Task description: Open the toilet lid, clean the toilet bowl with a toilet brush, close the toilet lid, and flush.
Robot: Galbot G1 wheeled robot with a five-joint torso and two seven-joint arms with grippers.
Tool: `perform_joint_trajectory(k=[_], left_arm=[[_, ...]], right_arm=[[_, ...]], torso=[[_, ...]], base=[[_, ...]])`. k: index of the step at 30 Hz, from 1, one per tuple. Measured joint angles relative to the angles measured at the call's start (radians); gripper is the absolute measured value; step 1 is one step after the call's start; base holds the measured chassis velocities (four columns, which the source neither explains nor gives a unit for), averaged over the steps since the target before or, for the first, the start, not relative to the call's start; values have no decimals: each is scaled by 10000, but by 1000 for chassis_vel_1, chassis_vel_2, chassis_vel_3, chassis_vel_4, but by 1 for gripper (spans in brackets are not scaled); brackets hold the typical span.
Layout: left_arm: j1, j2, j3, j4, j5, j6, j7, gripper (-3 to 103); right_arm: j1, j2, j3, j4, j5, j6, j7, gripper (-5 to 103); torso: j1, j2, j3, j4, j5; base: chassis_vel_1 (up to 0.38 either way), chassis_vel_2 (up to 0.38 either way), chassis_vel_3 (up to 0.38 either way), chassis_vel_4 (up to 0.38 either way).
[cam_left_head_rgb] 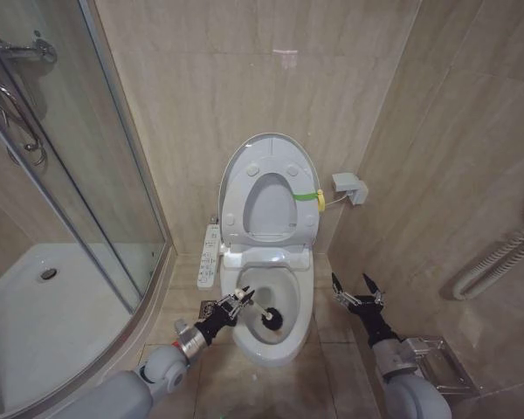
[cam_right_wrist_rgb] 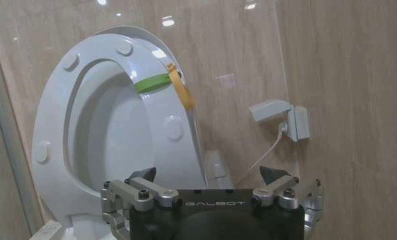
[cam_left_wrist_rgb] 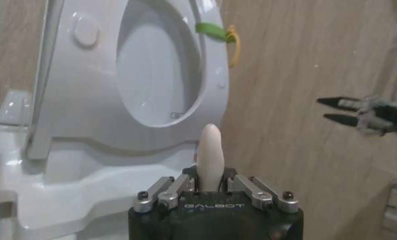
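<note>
The toilet lid point(cam_left_head_rgb: 270, 139) stands raised against the wall, with the ring seat point(cam_left_head_rgb: 306, 229) and its yellow-green band point(cam_left_head_rgb: 306, 195) folded up against it. My left gripper point(cam_left_head_rgb: 234, 305) is shut on the toilet brush's pale handle point(cam_left_wrist_rgb: 210, 148) over the left rim. The dark brush head point(cam_left_head_rgb: 269, 319) sits down inside the white toilet bowl point(cam_left_head_rgb: 272, 351). To the right of the bowl, my right gripper point(cam_left_head_rgb: 356, 287) hangs open and holds nothing. It faces the raised seat point(cam_right_wrist_rgb: 55, 125) in the right wrist view. The left wrist view shows the right gripper point(cam_left_wrist_rgb: 332, 110) farther off.
A glass shower enclosure point(cam_left_head_rgb: 79, 175) with a white tray fills the left. The bidet control strip point(cam_left_head_rgb: 209, 256) runs along the bowl's left side. A wall box point(cam_left_head_rgb: 349, 186) with a cable sits right of the seat. A pale coiled cord hangs on the right wall.
</note>
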Motion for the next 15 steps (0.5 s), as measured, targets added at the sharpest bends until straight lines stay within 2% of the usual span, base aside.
perform_joint_trajectory(k=[9, 15], left_arm=[[-832, -779, 235, 1360, -339, -1, 180, 22], [-997, -694, 382, 968, -500, 54, 46, 22]], right_arm=[[0, 0, 0, 0, 0, 0, 0, 100], [0, 0, 0, 0, 0, 0, 0, 100]], torso=[[0, 0, 0, -1, -1], [1, 0, 0, -2, -1]], base=[[0, 0, 0, 0], [0, 0, 0, 0]])
